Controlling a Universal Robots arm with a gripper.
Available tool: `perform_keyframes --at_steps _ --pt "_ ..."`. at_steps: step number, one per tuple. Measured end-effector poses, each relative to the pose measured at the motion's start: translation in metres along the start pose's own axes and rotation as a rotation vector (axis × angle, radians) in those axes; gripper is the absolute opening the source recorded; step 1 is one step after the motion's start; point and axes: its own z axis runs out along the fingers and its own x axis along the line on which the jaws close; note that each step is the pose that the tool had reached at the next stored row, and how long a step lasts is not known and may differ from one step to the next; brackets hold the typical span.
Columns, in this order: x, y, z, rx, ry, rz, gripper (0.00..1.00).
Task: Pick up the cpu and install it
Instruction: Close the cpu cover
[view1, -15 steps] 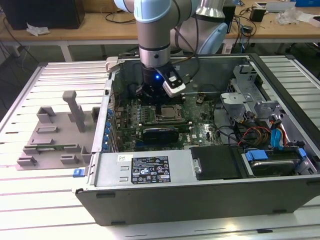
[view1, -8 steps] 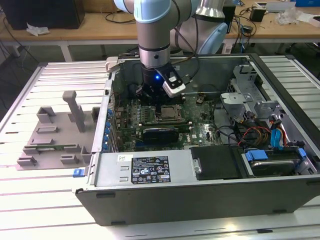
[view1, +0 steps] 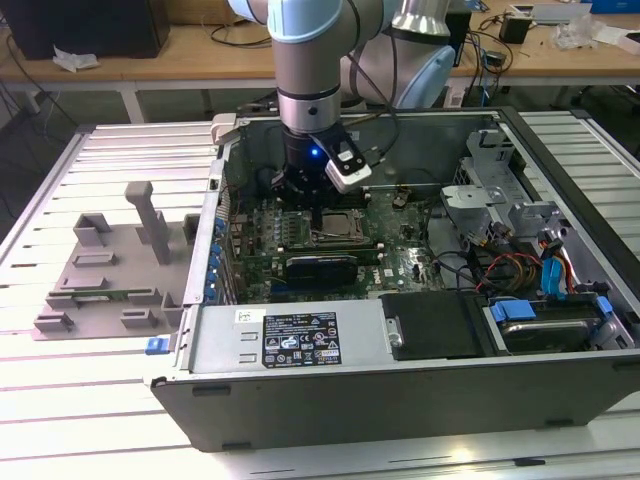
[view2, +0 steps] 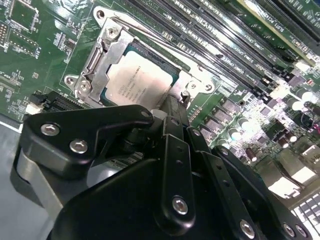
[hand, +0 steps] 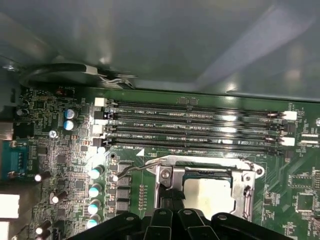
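The cpu lies flat inside the metal socket frame on the green motherboard, silvery top plate up. It also shows in the first wrist view as the cpu, within the frame. My gripper hangs right over the socket, its narrow black fingers together at one edge of the chip. Whether they touch it is not clear. In the exterior view the gripper reaches down into the open computer case, over the socket.
Memory slots run beside the socket and a thin wire lever sticks out from it. A drive cage and cables fill the case's right side. A grey tray with blocks lies at the exterior view's left.
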Motion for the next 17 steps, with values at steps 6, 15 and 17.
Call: perform_keyframes --at_steps 6,15,17 --pt "-0.0008 -0.0004 -0.0173 0.0001 -0.0007 0.000 0.11" --pt "-0.0273 -0.0023 -0.0166 -0.0002 0.0022 0.000 0.11" --pt "-0.0276 -0.0028 -0.0165 -0.0003 0.0022 0.000 0.11"
